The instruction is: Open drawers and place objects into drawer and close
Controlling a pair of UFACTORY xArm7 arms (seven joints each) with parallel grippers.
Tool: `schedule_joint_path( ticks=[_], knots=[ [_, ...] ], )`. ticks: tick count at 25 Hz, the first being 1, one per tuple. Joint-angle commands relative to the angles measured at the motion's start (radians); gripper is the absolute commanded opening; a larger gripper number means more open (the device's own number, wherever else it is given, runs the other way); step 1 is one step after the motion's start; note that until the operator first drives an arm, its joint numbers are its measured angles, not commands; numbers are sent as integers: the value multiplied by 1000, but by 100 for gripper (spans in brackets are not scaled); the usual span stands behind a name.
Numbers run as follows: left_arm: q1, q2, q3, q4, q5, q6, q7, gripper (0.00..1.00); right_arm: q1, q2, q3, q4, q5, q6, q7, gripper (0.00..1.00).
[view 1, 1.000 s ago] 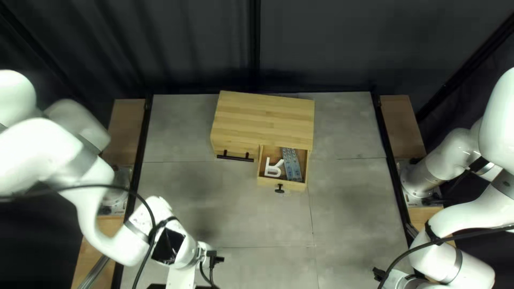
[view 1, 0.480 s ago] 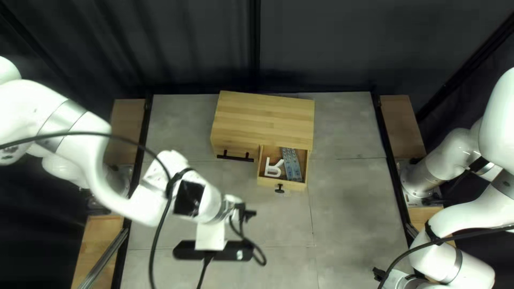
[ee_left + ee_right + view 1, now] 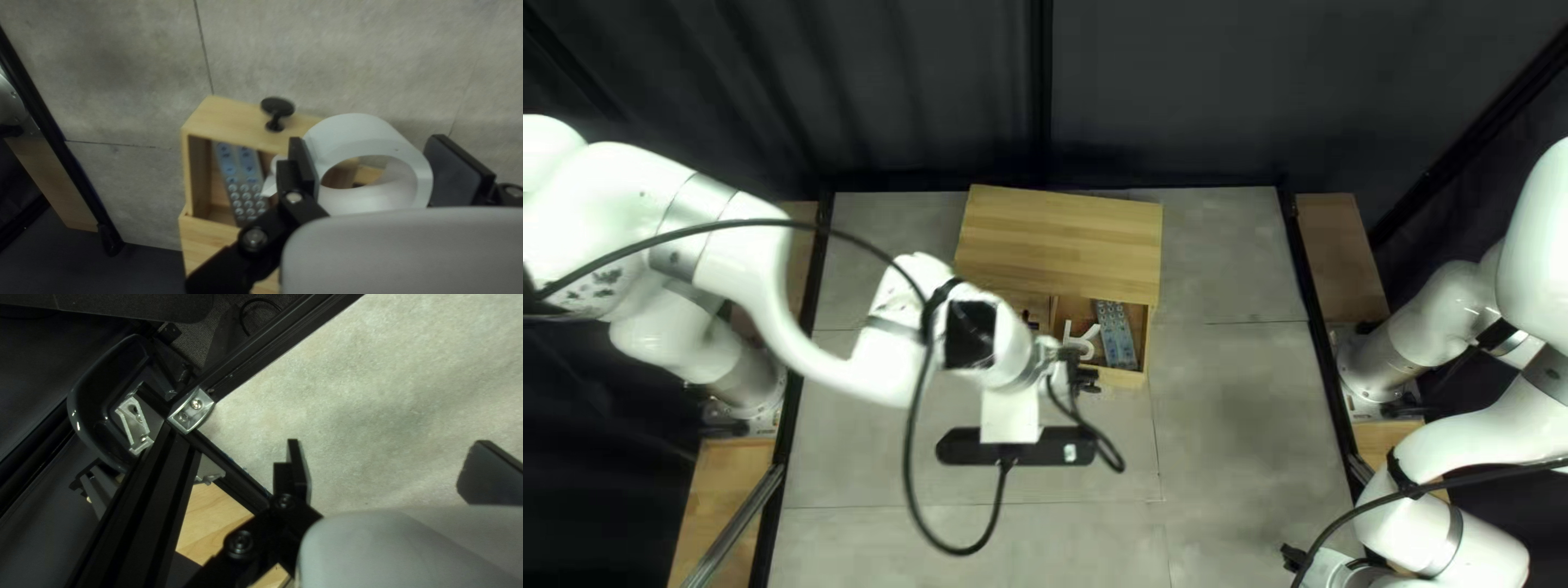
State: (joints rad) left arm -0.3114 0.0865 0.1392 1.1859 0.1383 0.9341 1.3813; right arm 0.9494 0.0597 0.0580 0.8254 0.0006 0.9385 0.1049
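Observation:
In the top left view my left gripper, its pale mount (image 3: 1010,418) showing, is over the table before the wooden cabinet (image 3: 1062,240); its fingers are hidden there. The left wrist view shows the left gripper (image 3: 372,171) shut on a white ring (image 3: 354,130), a finger against each side. Beyond it, the open drawer (image 3: 239,117) with a round black knob (image 3: 277,109) holds a grey-blue button panel (image 3: 248,188) and a white letter-like piece (image 3: 1083,344). The cabinet's left drawer is mostly behind my left arm. My right gripper (image 3: 389,471) stands open with nothing between its fingers.
My left arm (image 3: 850,359) and its looping cable (image 3: 920,436) cross the table's left half. My right arm (image 3: 1448,534) is at the lower right corner of the top left view. Black rails (image 3: 234,473) edge the table beside the right gripper.
My left arm has swung in from the lower left toward the cabinet, and now covers the left drawer's front and part of its handle. The right arm and the open drawer have not moved.

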Motion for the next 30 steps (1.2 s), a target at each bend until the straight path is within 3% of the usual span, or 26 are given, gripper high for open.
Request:
schedule_joint_path(
  ticks=[1,8,19,30],
  knots=[
    [43,71,14,89,-88,33,90,0,0,0,0,0,0,0,0,100],
    [84,119,30,168,-129,61,161,0,0,0,0,0,0,0,0,100],
    [136,174,37,173,-217,-4,211,0,0,0,0,0,0,0,0,100],
    [163,248,26,247,-267,4,259,0,0,0,0,0,0,0,0,100]
  ],
)
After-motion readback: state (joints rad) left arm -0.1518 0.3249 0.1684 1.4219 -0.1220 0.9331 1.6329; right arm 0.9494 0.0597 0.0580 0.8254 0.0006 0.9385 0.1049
